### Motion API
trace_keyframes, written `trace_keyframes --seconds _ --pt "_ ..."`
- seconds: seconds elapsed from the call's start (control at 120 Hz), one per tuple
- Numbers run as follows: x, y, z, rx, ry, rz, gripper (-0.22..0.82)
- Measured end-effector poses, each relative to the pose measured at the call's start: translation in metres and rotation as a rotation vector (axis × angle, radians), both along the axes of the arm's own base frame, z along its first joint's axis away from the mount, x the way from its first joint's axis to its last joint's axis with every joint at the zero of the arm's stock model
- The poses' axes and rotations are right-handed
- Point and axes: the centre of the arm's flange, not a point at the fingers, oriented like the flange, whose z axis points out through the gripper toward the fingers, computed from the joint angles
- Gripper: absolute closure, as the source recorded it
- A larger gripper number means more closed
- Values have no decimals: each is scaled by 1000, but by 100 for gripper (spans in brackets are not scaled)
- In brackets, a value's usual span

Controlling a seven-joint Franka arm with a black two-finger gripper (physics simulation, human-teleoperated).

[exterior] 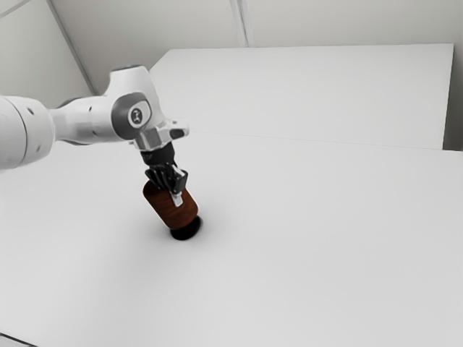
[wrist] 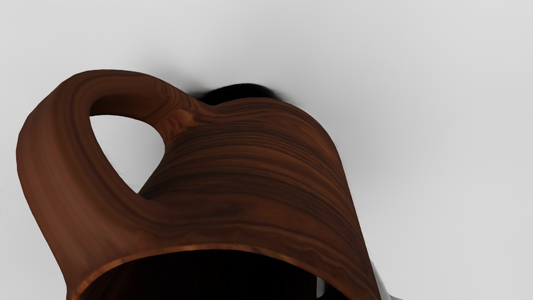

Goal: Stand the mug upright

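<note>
The mug (exterior: 171,206) was tilted over the white tabletop (exterior: 304,246), neither upright nor flat on its side, its open mouth slanting up toward the exterior view's left. Whether its lower end touched the tabletop could not be told; a black patch (exterior: 185,229) showed at that end, perhaps shadow. The handle (wrist: 50,158) stood out from the side of the body. The fingers (exterior: 177,199) were clamped on the mug's wall near the rim, one of them against the outside. Above the mug, the arm (exterior: 87,121) reached in from the exterior view's left, its hand bent downward.
</note>
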Motion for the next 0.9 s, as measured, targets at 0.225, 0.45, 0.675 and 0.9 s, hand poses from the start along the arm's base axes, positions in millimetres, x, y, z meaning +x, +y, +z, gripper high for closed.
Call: trace_keyframes --seconds 0.225,0.45,0.675,0.9 --pt "-2 -4 -15 44 -33 39 79" --pt "0 -3 -26 62 -33 79 76" --pt "0 -8 -23 64 -38 91 38" --pt "-4 -15 4 58 -72 86 21"
